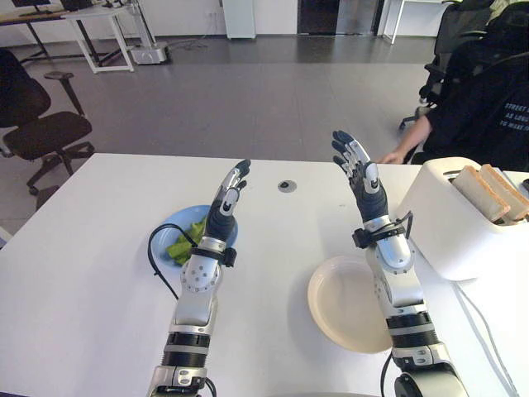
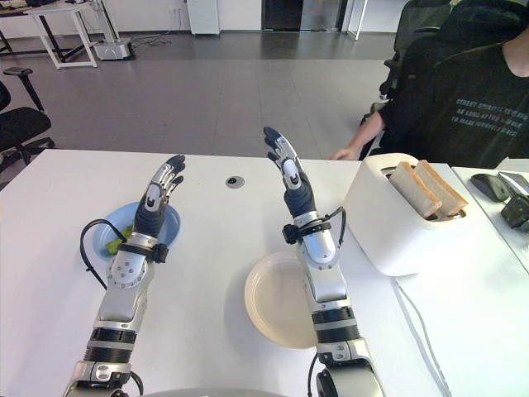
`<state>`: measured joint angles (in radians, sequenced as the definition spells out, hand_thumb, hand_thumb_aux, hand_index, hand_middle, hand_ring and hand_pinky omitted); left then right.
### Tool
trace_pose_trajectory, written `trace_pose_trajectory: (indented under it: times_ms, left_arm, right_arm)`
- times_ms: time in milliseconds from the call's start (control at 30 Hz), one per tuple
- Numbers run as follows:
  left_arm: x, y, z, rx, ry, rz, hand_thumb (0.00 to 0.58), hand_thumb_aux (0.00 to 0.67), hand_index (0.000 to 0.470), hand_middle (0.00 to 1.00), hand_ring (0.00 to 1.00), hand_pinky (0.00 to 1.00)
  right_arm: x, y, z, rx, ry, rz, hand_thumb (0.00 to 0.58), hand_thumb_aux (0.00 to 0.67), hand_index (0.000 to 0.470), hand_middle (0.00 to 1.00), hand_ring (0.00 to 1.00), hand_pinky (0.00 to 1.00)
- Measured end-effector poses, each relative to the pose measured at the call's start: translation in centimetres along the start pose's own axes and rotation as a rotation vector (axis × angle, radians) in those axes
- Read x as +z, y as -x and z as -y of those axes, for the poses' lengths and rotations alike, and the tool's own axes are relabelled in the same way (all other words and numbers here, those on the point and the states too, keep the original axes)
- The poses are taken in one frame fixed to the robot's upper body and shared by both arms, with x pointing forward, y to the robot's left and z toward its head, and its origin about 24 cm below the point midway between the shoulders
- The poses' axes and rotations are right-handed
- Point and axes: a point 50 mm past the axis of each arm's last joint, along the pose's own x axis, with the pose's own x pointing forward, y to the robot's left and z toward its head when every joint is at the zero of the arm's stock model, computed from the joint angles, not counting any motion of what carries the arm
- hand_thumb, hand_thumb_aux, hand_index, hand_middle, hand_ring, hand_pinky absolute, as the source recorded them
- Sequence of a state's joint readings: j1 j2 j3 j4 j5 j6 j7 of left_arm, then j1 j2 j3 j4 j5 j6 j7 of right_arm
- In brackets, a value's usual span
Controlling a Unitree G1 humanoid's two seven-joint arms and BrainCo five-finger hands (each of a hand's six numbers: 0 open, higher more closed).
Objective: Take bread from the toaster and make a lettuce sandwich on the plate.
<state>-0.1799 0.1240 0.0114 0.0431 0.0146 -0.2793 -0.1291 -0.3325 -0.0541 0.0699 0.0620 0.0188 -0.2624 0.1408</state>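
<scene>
Two bread slices (image 1: 488, 193): left eye view; they stand upright in the slots of the white toaster (image 1: 446, 230), at the right of the desk (image 1: 91, 273).
Left robot hand (image 1: 225, 207): left eye view; held up by the blue plate (image 1: 183, 213), fingers straight and apart, holding nothing.
Lettuce (image 1: 183, 246): left eye view; lies on the blue plate, partly behind the left wrist.
Right robot hand (image 2: 293, 184): right eye view; raised above the desk, fingers spread, empty.
Cream plate (image 2: 271, 302): right eye view; bare, just beside the right forearm, near the toaster.
Black cable (image 2: 83, 243): right eye view; loops beside the blue plate.
</scene>
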Motion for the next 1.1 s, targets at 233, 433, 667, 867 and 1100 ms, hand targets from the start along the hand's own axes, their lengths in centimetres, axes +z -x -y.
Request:
trace_pose_trajectory:
  times_ms: [233,433,667,867,1100]
  left_arm:
    - [0.1,0.0,-0.2,0.007,0.030,0.010,0.000,0.000,0.000,0.00,0.00,0.00]
    - [0.3,0.0,-0.1,0.002,0.032,0.017,0.000,0.000,0.000,0.00,0.00,0.00]
    - [0.3,-0.1,-0.1,-0.008,0.031,0.018,0.000,0.000,0.000,0.00,0.00,0.00]
    - [0.2,0.1,-0.9,0.011,0.033,0.013,0.000,0.000,0.000,0.00,0.00,0.00]
    - [0.1,0.1,-0.9,-0.005,0.034,0.012,0.000,0.000,0.000,0.00,0.00,0.00]
  right_arm:
    - [-0.5,0.1,0.4,0.005,0.015,-0.024,0.000,0.000,0.000,0.00,0.00,0.00]
    - [2.3,-1.5,6.0,0.028,0.540,0.007,0.000,0.000,0.000,0.00,0.00,0.00]
    - [6.8,-0.6,18.0,-0.233,1.417,-0.300,0.000,0.000,0.000,0.00,0.00,0.00]
    - [5.8,1.9,22.3,-0.281,1.507,-0.621,0.000,0.000,0.000,0.00,0.00,0.00]
    - [3.7,4.1,23.7,-0.220,1.454,-0.819,0.000,0.000,0.000,0.00,0.00,0.00]
